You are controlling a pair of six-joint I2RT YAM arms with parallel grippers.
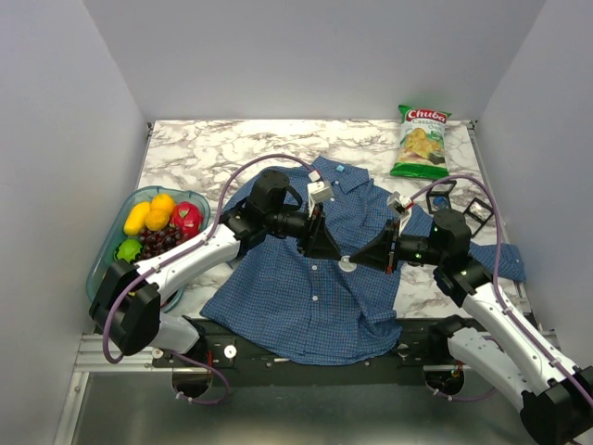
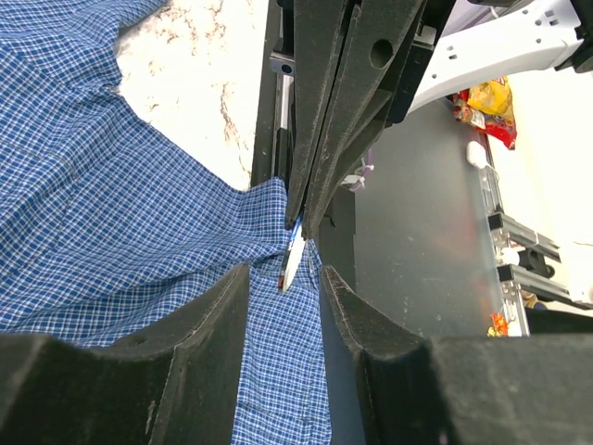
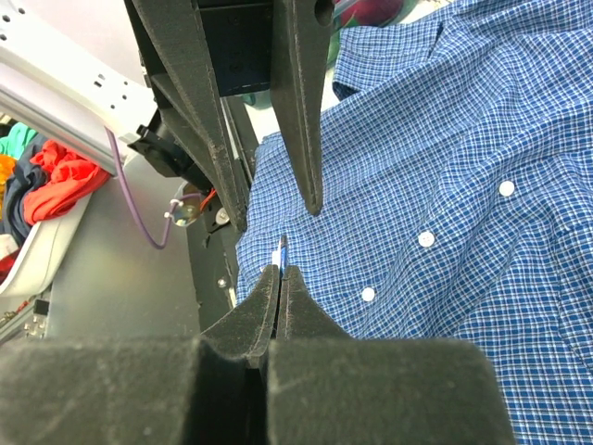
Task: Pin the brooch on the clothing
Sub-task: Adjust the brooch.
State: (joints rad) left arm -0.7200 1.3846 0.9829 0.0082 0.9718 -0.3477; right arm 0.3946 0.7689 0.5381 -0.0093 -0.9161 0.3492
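Note:
The clothing (image 1: 306, 297), a blue checked shirt with white buttons, lies spread on the marble table. Both grippers meet above its button placket. My right gripper (image 3: 281, 271) is shut on the brooch (image 3: 281, 248), a thin white and blue piece seen edge-on, sticking out past its fingertips. In the top view the brooch (image 1: 348, 263) shows as a small white disc between the two grippers. My left gripper (image 2: 283, 276) is open, its fingers (image 2: 222, 315) on either side of the brooch (image 2: 293, 258) without touching it. The pin itself is too small to make out.
A teal bowl (image 1: 102, 255) of toy fruit stands at the left edge of the table. A green chips bag (image 1: 422, 141) lies at the back right. Small black frames (image 1: 477, 209) sit by the shirt's right sleeve. White walls close in the table (image 1: 204, 153).

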